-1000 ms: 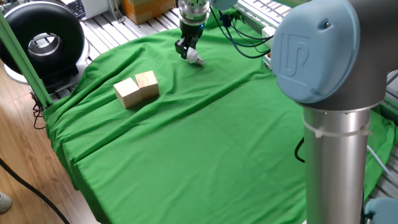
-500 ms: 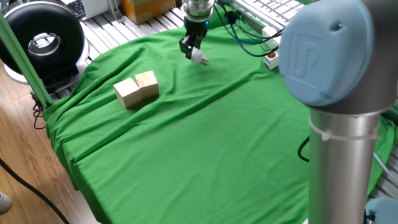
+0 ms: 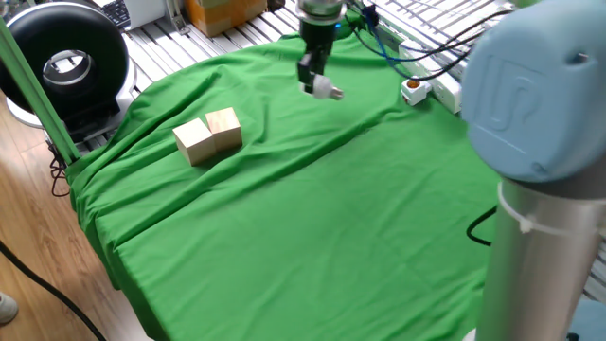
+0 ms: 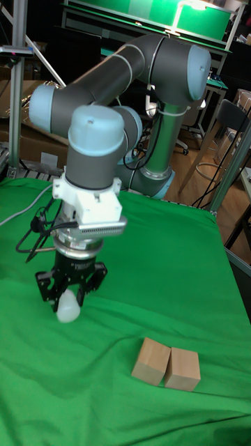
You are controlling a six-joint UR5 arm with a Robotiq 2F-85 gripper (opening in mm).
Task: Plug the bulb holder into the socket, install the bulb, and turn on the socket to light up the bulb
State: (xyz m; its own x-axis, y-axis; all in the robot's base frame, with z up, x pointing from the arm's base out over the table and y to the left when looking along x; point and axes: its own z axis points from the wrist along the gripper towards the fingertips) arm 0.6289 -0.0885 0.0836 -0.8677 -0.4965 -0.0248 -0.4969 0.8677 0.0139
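1. Carried rightward since the earlier frames, the small white frosted bulb (image 3: 329, 91) now hangs closer to the long white power strip socket (image 3: 445, 91).
2. Clenched on the bulb (image 4: 67, 307), the black two-finger gripper (image 3: 315, 83) holds it above the green cloth (image 3: 312, 218).
3. An orange-ringed white bulb holder (image 3: 413, 91) sits by the socket's end.
4. Two pale wooden blocks (image 3: 209, 134) lie touching, well apart from the bulb.

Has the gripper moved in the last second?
Yes. Holding the bulb, the gripper has shifted right in the fixed view, farther from the wooden blocks, which stayed put.
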